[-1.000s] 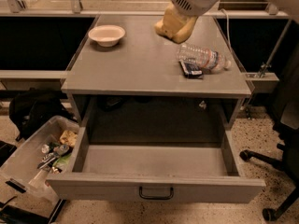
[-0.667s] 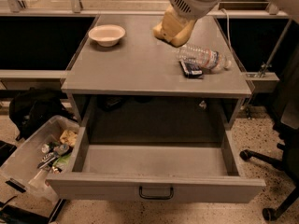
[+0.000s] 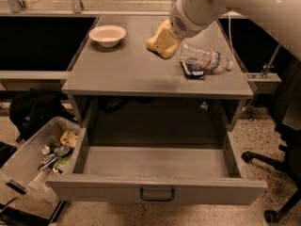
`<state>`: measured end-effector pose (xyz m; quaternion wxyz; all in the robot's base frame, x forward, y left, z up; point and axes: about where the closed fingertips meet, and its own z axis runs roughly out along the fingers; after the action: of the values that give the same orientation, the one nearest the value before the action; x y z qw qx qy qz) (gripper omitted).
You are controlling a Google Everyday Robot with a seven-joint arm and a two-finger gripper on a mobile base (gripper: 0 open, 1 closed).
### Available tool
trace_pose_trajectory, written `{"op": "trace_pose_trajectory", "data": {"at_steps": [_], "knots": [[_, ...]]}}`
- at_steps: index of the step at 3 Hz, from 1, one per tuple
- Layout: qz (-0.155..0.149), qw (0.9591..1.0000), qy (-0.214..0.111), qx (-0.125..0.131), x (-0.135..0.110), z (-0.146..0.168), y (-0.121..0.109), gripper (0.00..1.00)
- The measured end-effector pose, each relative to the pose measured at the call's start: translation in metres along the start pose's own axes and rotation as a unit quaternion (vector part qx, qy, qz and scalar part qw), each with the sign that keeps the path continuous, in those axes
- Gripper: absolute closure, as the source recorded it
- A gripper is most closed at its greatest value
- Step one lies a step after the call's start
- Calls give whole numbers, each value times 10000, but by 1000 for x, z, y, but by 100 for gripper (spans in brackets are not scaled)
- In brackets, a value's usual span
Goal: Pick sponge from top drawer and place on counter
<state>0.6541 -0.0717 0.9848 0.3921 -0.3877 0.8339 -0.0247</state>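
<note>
The pale yellow sponge (image 3: 161, 41) is held above the grey counter (image 3: 127, 72) at the back middle, tilted, with its upper right end under my arm's white wrist. My gripper (image 3: 173, 32) is at that end of the sponge, mostly hidden by the wrist. The top drawer (image 3: 155, 161) is pulled fully out below the counter, and its inside shows nothing in it. Its small dark pull handle (image 3: 156, 195) is on the front panel.
A white bowl (image 3: 107, 34) sits at the counter's back left. A clear plastic bottle (image 3: 205, 58) lies at the right beside a small dark packet (image 3: 192, 70). A clear bin (image 3: 33, 161) of clutter and a black bag (image 3: 35, 109) are on the floor at the left. An office chair base (image 3: 277, 173) stands at the right.
The sponge and my arm's wrist have moved left and toward the front of the counter. The bowl, bottle and drawer have not moved.
</note>
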Motion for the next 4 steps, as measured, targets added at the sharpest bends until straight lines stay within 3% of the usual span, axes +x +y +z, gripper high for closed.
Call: {"op": "trace_pose_trajectory", "data": {"at_steps": [1, 2, 3, 4], "knots": [[182, 9972, -248, -681, 1, 74, 19, 100], [182, 9972, -247, -682, 1, 74, 19, 100], [197, 9954, -121, -934, 7, 94, 24, 100], [277, 9867, -235, -1588, 12, 124, 36, 100]]}}
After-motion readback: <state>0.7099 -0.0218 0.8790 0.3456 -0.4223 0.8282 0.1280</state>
